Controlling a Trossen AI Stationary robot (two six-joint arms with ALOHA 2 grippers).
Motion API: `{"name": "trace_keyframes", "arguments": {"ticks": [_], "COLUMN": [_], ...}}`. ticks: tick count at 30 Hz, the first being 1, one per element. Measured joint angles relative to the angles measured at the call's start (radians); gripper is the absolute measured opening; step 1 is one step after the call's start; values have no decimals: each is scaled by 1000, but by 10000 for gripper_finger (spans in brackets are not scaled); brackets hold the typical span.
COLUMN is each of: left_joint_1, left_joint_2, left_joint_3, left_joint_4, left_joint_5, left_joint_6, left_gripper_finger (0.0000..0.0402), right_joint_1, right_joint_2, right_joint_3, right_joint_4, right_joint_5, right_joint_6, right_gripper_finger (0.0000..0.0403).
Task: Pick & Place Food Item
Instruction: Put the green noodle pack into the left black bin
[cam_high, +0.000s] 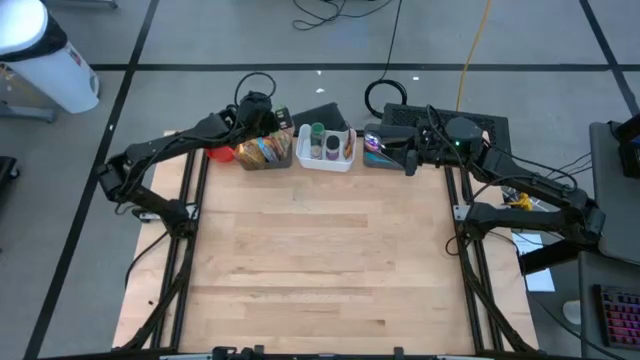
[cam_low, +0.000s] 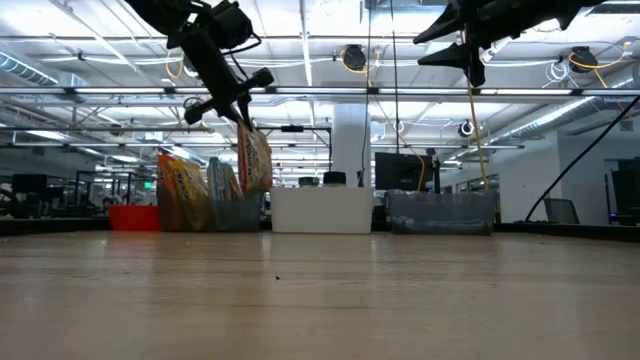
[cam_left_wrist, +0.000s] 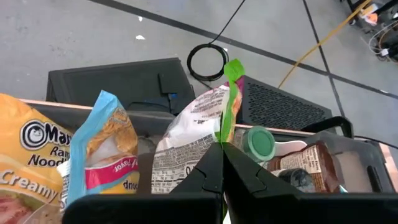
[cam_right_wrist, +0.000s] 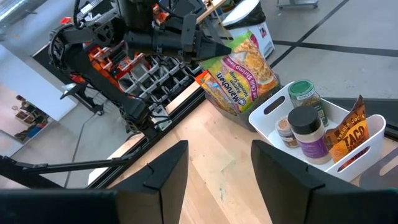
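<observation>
Left claw (cam_left_wrist: 222, 163) pinched shut on the top edge of a flat white food packet with a green strip along its seam (cam_left_wrist: 205, 127), over the clear plastic bin of noodle packets (cam_high: 265, 155) at the far edge of the pale wooden surface (cam_high: 320, 270). The packet hangs straight down from the closed tips, its long axis upright; in the low view its lower end appears level with or just inside the bin's mouth, so whether it has cleared the rim cannot be told. Other packets, among them an orange ramen packet (cam_left_wrist: 28, 162) and a blue-edged noodle packet (cam_left_wrist: 102, 146), stand upright in the same bin just beside it.

Right claw (cam_right_wrist: 214, 171) hovers above the far right of the surface with its fingers apart at a middling gap, holding nothing; it looks across at the white plastic caddy (cam_high: 325, 150) of spice jars and a taco seasoning sachet (cam_right_wrist: 354, 134), which sits between the noodle bin and a grey bin (cam_high: 385, 150).

Governing relation: the packet lies directly below the left claw, and the bare boards lie on the near side of the bin. The left arm is the nearer, being already in contact. The task appears to be in its placing stage; placing likely calls for lowering the packet into the bin, then opening the claw.
</observation>
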Motion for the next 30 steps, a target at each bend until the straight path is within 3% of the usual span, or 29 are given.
{"name": "trace_keyframes", "arguments": {"ticks": [30], "left_joint_1": [-38], "left_joint_2": [-35], "left_joint_3": [0], "left_joint_4": [50], "left_joint_5": [-149], "left_joint_6": [-5], "left_gripper_finger": [0], "right_joint_1": [0], "right_joint_2": [2], "right_joint_3": [0], "right_joint_4": [0], "right_joint_5": [7], "right_joint_6": [-17], "right_gripper_finger": [169]}}
